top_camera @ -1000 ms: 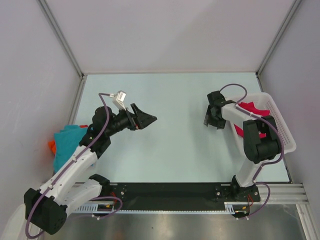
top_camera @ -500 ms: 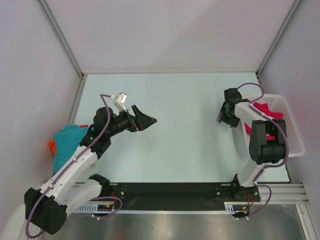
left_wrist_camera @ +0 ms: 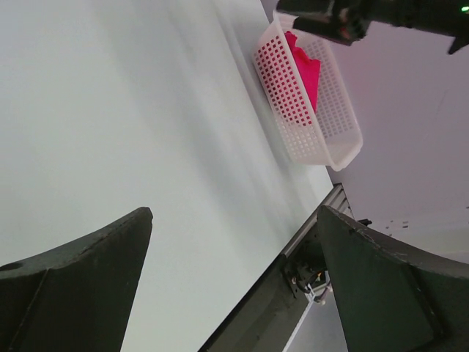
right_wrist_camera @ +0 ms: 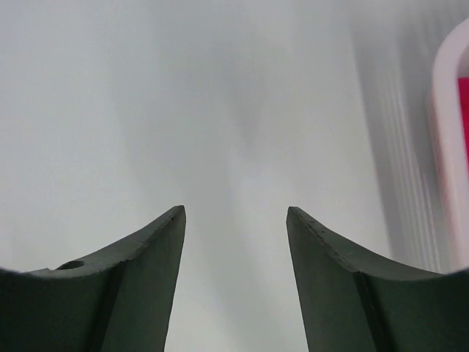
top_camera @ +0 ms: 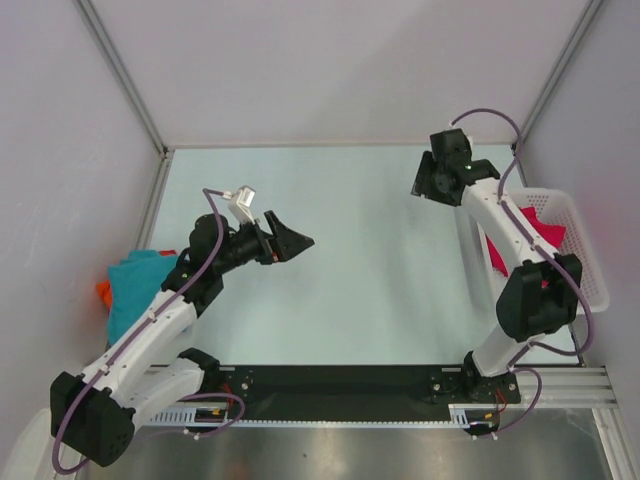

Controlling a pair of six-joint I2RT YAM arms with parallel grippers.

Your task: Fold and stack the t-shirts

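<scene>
Both pairs of jaws stand wide and empty; only the overhead view shows the teal t-shirt (top_camera: 130, 285).

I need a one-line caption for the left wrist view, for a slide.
Open left tool above the table, facing the white mesh basket holding a crimson-pink t-shirt.

White mesh basket (top_camera: 581, 262); right edge of table (top_camera: 350, 215)

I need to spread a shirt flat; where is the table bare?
Bare: the table between left gripper and right gripper, and its far left corner. Crowded: the basket at the right edge, teal shirt and orange shirt at the left.
</scene>
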